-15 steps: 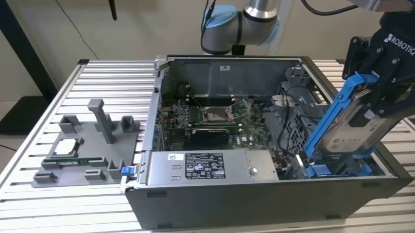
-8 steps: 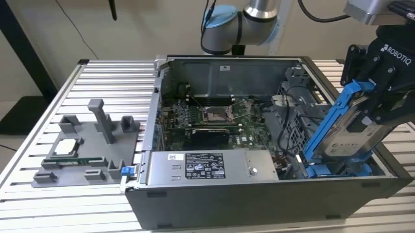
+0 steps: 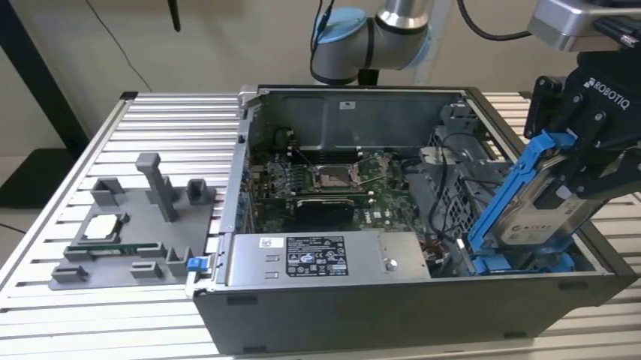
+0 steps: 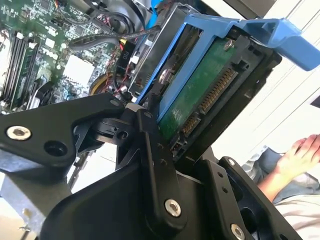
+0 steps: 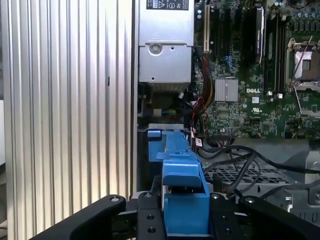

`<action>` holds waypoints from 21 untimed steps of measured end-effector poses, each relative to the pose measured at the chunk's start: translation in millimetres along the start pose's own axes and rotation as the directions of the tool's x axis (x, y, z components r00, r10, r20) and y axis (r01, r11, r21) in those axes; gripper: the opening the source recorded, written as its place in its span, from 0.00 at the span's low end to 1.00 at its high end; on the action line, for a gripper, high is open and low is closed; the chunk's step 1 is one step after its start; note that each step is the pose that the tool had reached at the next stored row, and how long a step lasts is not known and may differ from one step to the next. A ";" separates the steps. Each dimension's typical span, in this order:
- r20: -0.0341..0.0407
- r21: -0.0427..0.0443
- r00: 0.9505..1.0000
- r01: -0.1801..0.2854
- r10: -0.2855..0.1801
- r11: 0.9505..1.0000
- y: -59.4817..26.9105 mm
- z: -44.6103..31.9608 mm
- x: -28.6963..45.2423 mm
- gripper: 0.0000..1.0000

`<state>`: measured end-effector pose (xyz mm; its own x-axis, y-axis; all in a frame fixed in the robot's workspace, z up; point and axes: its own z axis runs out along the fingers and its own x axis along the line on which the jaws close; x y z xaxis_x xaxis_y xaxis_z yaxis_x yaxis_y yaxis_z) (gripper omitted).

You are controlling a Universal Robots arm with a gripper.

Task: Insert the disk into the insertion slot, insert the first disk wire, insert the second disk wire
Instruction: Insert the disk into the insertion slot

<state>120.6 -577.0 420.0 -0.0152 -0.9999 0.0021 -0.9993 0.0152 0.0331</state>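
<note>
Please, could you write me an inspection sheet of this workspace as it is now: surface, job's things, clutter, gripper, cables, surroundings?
Surface: slatted metal table; an open computer case lies on it.
Job's things: the disk in its blue carrier, tilted, lower end down at the insertion slot, not yet seated.
Clutter: grey fixture at the exterior view's left, holding a processor chip and a memory stick.
Gripper: gripper shut on the disk's upper part.
Cables: loose black cables inside the case; the disk's connector is bare.
Surroundings: a person's hand in the second wrist view.
</note>
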 end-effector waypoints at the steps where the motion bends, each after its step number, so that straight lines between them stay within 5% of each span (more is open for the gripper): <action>1: 0.000 0.000 1.000 0.000 0.000 1.000 -0.1 0.9 0.0 0.00; 7: 0.010 0.002 1.000 0.000 0.000 1.000 -0.3 6.8 0.0 0.00; 15: 0.032 0.008 0.999 0.001 -0.001 1.000 -0.4 11.5 -0.1 0.00; 21: 0.036 0.011 0.999 0.001 -0.001 1.000 -0.7 21.4 -0.1 0.00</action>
<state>120.5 -576.9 398.6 -0.0150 -0.9993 -0.0341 -0.9996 0.0142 0.0226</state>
